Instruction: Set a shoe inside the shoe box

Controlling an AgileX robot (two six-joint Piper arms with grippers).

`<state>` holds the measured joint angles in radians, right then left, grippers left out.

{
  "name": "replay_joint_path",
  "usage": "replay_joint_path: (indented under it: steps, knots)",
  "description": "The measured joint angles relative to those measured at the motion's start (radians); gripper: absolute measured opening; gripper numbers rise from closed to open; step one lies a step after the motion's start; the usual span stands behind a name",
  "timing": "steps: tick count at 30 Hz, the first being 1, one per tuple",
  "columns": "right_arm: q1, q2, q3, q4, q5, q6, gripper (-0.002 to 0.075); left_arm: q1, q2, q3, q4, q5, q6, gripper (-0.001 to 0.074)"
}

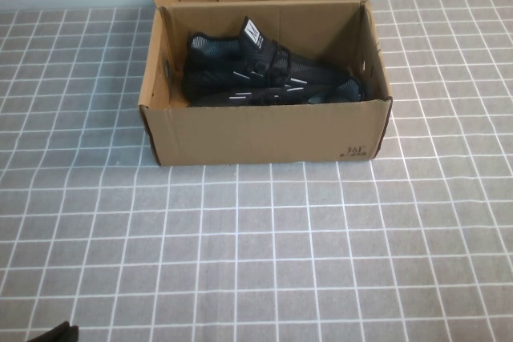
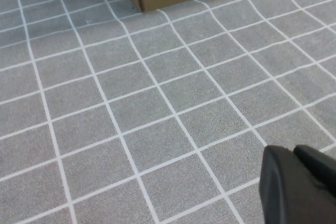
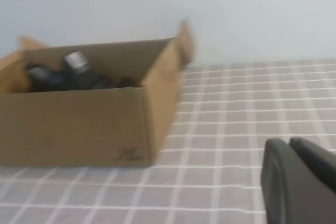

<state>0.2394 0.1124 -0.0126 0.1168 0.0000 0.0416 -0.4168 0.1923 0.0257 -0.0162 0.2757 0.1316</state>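
Shoe (image 1: pixel 268 78) lies inside the open box (image 1: pixel 264 134); left gripper (image 2: pixel 299 184) and right gripper (image 3: pixel 299 179) hang back over the worktop (image 1: pixel 256 254), jaws narrow, holding nothing.

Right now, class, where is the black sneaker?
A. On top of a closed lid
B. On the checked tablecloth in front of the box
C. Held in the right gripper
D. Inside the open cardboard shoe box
D: the high view shows the black sneaker lying inside the open shoe box, its lid flap folded back; the left gripper and right gripper are both away from it and hold nothing.
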Motion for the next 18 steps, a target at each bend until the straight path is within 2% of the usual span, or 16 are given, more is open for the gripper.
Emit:
replay_joint_path:
  steps: [3,6,14,18]
  knots:
    - [-0.085,-0.047,0.037,-0.008,-0.03,0.0,-0.0017,0.0,0.0,0.0,0.0,0.0,0.0,-0.0001]
    - [-0.131,-0.102,0.037,-0.011,0.03,0.0,-0.0016,0.0,0.0,0.0,0.0,0.0,0.0,-0.0001]
    - [-0.153,-0.12,0.039,-0.046,0.307,0.0,-0.0016,0.0,0.0,0.0,0.0,0.002,0.0,-0.0001]
    - [-0.153,-0.12,0.039,-0.049,0.336,0.0,-0.0016,0.0,0.0,0.0,0.0,0.002,0.0,-0.0001]
